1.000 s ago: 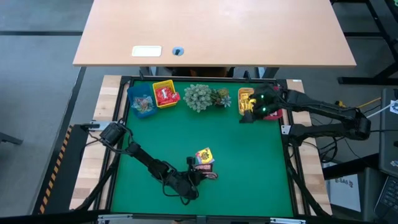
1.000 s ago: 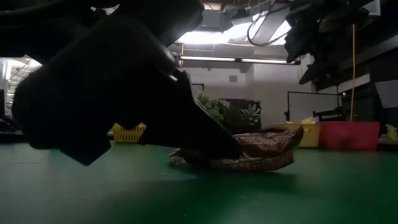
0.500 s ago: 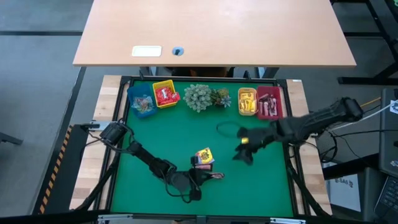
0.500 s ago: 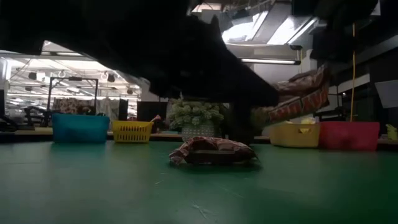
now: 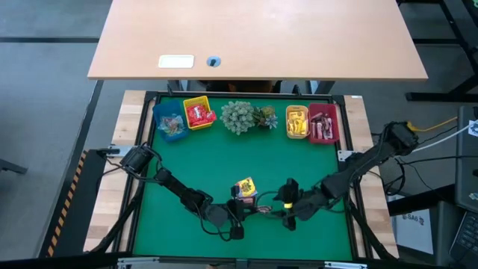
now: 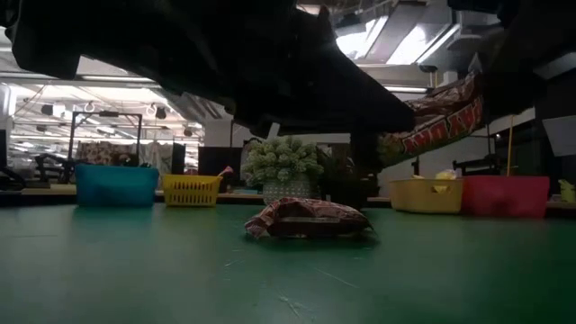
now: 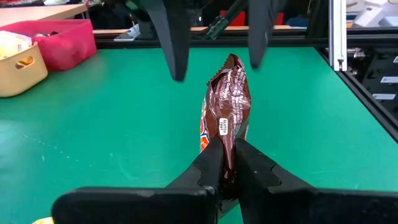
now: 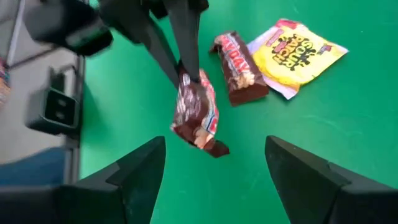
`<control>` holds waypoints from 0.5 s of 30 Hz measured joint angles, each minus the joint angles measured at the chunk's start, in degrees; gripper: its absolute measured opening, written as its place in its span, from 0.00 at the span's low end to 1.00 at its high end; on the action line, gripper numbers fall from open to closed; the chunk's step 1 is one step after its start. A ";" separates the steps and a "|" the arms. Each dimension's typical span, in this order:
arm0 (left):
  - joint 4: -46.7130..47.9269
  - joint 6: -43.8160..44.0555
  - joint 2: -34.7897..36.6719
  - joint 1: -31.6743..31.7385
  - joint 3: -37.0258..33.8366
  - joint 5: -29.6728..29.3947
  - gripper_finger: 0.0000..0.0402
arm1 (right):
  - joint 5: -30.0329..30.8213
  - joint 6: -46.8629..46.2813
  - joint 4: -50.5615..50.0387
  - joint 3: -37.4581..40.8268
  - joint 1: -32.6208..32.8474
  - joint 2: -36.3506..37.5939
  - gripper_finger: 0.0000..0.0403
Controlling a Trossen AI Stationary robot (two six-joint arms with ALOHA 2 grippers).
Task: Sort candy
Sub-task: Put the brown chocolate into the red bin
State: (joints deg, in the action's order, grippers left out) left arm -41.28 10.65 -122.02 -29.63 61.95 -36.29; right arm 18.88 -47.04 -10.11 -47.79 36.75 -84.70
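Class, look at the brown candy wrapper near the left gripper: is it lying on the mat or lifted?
Lifted: the shut left gripper pinches the brown candy wrapper by one end, above the mat.

Looking down on my table, I see four bins in a row along the far edge with a plant cluster between the two pairs: the outermost left bin, the next bin, then past the plants a third bin and the outermost right bin, each with sweets inside. Near the front edge, about midway, a bar and a square packet lie touching on the mat. Just beside them my left gripper holds a packet off the mat, and my right gripper sits right next to it, jaws spread on either side of that packet.
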 joint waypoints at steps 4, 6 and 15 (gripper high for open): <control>0.00 1.25 0.02 0.00 0.00 -0.01 0.05 | 0.27 1.46 2.27 0.02 1.00 -3.15 0.68; 0.00 1.25 0.02 0.00 0.03 0.00 0.05 | -0.15 2.01 3.72 0.02 1.23 -4.23 0.68; 0.05 1.25 0.04 0.00 0.04 -0.01 0.05 | -0.42 4.02 7.53 0.02 1.12 -5.19 0.68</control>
State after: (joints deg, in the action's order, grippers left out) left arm -41.23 11.90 -121.97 -29.63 62.00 -36.31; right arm 18.46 -43.03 -2.59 -47.77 37.87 -89.89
